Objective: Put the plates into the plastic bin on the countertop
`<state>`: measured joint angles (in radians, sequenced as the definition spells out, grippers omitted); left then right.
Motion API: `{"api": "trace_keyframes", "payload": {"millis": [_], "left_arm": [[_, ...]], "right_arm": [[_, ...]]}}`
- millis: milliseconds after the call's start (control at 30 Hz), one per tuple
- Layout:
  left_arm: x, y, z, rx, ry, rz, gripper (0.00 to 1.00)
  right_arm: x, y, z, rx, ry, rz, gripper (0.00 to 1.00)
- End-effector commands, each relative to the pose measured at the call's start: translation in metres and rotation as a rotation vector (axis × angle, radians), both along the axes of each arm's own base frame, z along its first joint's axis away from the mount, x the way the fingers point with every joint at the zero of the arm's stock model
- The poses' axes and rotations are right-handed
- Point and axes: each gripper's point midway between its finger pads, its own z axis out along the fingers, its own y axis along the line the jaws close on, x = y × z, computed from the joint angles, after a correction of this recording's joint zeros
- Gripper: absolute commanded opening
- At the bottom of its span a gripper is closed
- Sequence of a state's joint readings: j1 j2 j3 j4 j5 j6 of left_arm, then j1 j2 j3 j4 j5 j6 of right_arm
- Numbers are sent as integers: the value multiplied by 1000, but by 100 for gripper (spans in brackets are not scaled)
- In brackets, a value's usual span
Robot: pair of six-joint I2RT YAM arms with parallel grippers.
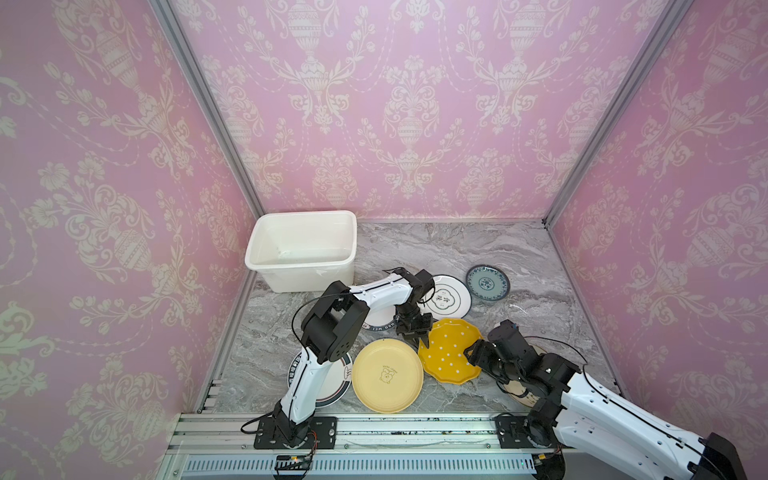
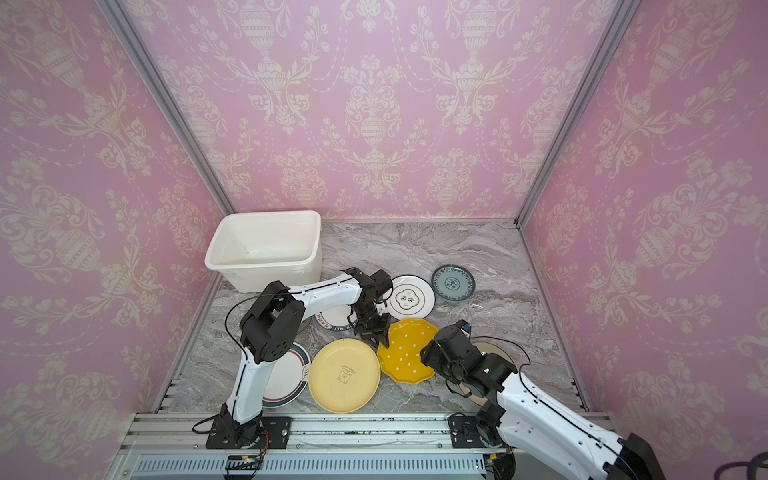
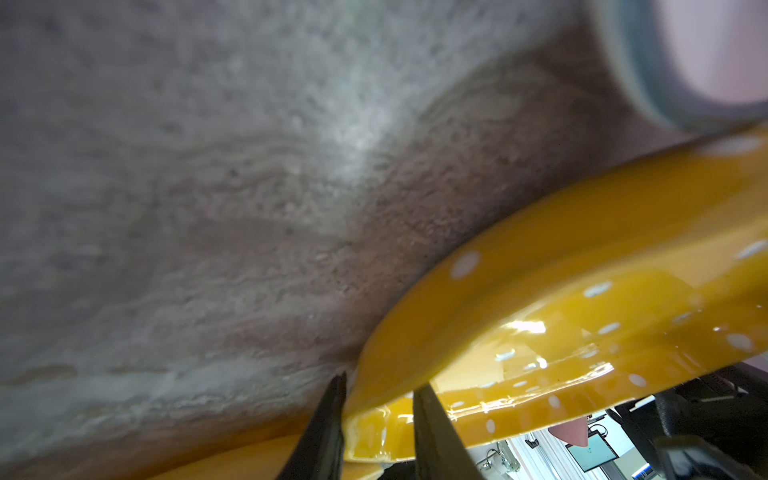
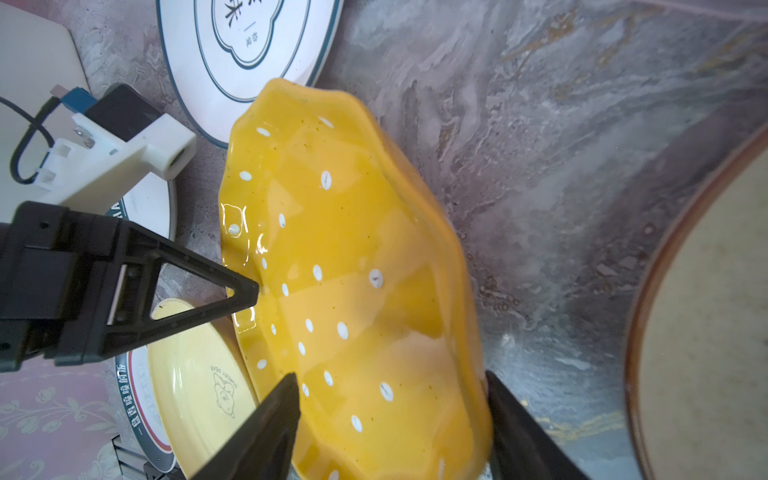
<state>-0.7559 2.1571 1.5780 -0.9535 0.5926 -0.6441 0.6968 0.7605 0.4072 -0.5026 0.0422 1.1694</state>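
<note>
Plates point(image 1: 386, 374): I count seven on the counter point(image 1: 436, 249), one bin point(image 1: 299, 268) back left. The dotted plate point(image 1: 451, 353) tilts, my left tool point(image 1: 420, 343) clamped on its rim, right tool point(image 4: 390, 380) wide astride the opposite edge. A white plate and a teal one lie behind them.

I'm getting bright, even light up top; left wrist feed's blurry, glare streaking the yellow dotted plate point(image 3: 582, 291).
</note>
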Motion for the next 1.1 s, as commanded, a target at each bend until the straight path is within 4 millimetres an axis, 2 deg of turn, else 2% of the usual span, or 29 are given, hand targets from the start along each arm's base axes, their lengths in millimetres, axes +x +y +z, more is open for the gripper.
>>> {"api": "trace_keyframes", "payload": {"millis": [0, 467, 633, 767, 1067], "left_arm": [[-4, -36, 16, -144, 1, -49, 29], [-6, -37, 15, -148, 4, -53, 29], [-6, -37, 15, -149, 6, -53, 30], [-6, -38, 16, -152, 3, -56, 31], [-2, -40, 28, -180, -33, -61, 48]], "right_arm": [[26, 49, 68, 214, -190, 93, 63], [22, 38, 60, 136, -147, 72, 29], [20, 33, 55, 89, -117, 64, 22], [22, 29, 59, 74, -126, 49, 15], [20, 8, 77, 11, -167, 10, 0]]}}
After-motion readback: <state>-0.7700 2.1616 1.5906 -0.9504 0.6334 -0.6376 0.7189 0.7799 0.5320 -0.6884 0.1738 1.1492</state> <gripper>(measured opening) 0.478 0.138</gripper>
